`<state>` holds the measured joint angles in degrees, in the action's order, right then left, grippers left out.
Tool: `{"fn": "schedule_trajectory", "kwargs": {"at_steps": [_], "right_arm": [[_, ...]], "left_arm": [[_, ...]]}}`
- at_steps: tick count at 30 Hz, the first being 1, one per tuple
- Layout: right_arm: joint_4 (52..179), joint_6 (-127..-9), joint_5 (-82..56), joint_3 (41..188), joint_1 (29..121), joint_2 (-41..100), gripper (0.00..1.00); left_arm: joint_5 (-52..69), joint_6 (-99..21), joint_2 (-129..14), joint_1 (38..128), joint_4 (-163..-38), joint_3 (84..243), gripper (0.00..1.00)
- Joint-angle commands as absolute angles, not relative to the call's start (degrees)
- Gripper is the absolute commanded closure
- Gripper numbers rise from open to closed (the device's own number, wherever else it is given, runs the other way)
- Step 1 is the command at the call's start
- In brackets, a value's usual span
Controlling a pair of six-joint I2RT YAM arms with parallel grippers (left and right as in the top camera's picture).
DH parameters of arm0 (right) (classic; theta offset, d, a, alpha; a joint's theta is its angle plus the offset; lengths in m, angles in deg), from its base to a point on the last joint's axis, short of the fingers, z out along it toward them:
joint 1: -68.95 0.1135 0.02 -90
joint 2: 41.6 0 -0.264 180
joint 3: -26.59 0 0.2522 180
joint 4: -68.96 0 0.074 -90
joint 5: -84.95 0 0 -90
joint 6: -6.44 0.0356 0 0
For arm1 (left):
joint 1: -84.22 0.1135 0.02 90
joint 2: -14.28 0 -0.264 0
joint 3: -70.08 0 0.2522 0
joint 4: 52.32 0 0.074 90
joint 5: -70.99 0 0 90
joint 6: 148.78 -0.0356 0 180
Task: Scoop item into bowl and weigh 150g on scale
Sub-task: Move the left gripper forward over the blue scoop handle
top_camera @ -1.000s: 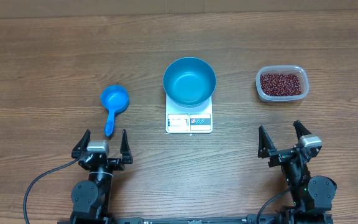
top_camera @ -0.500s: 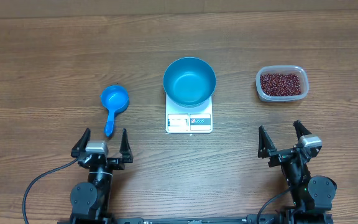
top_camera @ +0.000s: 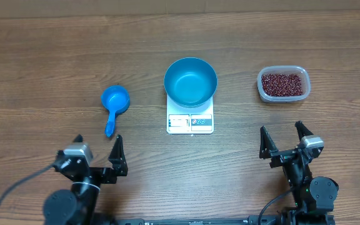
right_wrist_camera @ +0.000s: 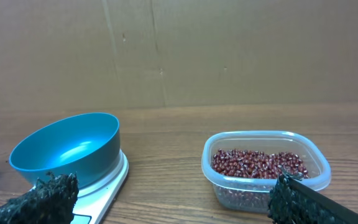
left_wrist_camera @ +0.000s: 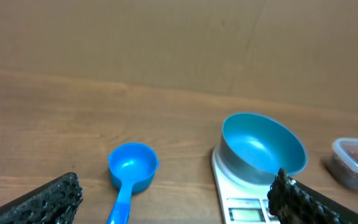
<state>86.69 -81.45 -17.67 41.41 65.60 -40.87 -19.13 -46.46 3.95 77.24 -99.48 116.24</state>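
While both sets of jaws stand wide open and empty near the front edge of the bench, left gripper and right gripper touch nothing. Bowl: blue, empty, seated on scale, mid-bench. Beans: heaped in clear tub toward the right edge. Scoop: blue, lying toward the left edge, handle pointing frontward.

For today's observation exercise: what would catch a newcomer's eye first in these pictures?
The shiny blue bowl sits on the white scale, dead centre. To its right stands a clear tub of red-brown beans. To its left lies a small blue scoop.
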Motion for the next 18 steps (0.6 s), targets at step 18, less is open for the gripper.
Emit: {"fn": "schedule_trajectory", "kwargs": {"at_steps": [18], "right_arm": [[86.45,-81.67,-17.06,40.8,65.33,-41.44,0.0]], "left_arm": [[-8.03,-55.21,-57.8,77.56,-136.79,174.95,0.0]]}}
